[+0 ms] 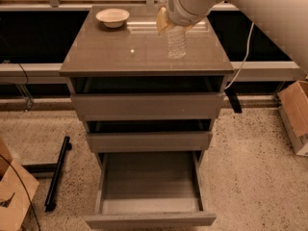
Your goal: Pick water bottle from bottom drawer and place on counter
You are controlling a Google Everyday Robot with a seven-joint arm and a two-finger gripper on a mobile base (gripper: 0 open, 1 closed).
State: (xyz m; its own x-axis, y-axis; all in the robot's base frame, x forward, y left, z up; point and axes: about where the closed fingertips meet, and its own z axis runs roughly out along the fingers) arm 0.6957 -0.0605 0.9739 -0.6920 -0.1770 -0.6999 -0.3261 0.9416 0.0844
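One water bottle (176, 43) clamped in gripper (175, 26), over counter (115, 57).

three drawers (147, 105), one bowl (112, 17), one bottle (176, 43), one claw (167, 23) over counter (115, 57)

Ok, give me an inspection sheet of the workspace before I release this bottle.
Surface: counter, glossy, reflecting light.
Job's things: water bottle upright over the counter's right front; cannot tell if its base touches. Bottom drawer pulled open, nothing seen inside.
Clutter: pale bowl at the counter's left rear, apart from the bottle.
Grippers: gripper above the counter, jaws shut on the bottle's middle.
Cables: white cable hanging right of the cabinet; black cable on the floor, left.
Surroundings: cardboard box right, another left, black bar on the floor.
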